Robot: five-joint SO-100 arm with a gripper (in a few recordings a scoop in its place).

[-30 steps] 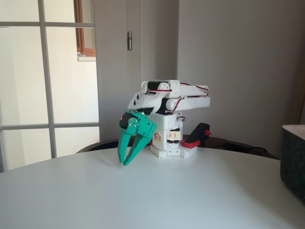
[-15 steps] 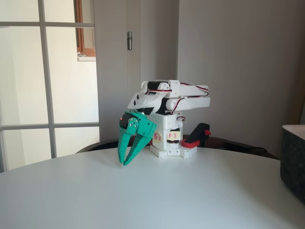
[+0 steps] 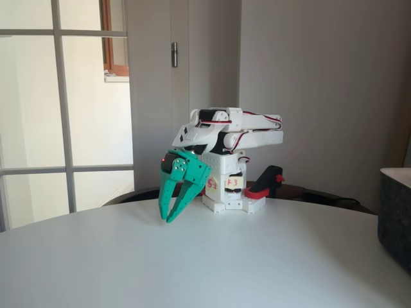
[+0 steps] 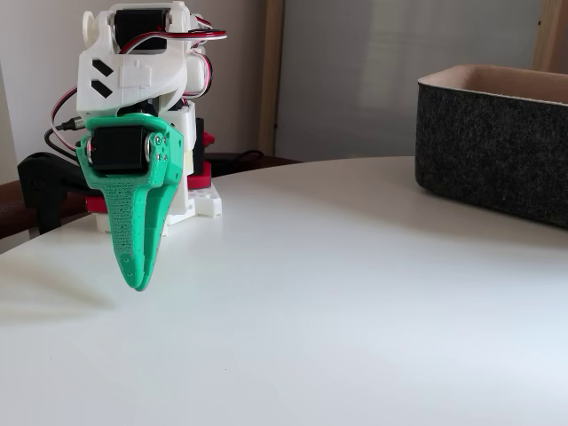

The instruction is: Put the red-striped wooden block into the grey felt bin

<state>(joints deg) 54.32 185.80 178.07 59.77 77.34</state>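
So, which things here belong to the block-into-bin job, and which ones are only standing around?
For the job:
- grey felt bin
- green gripper, folded down, fingertips together, holding nothing

Just there:
- red-and-black clamp at the arm's base
- white table

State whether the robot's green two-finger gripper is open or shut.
Shut: in both fixed views the green two-finger gripper has its tips meeting, holding nothing, pointing down at the white table.

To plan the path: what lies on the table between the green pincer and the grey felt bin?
Nothing: between pincer and grey felt bin, bare white table in both fixed views.
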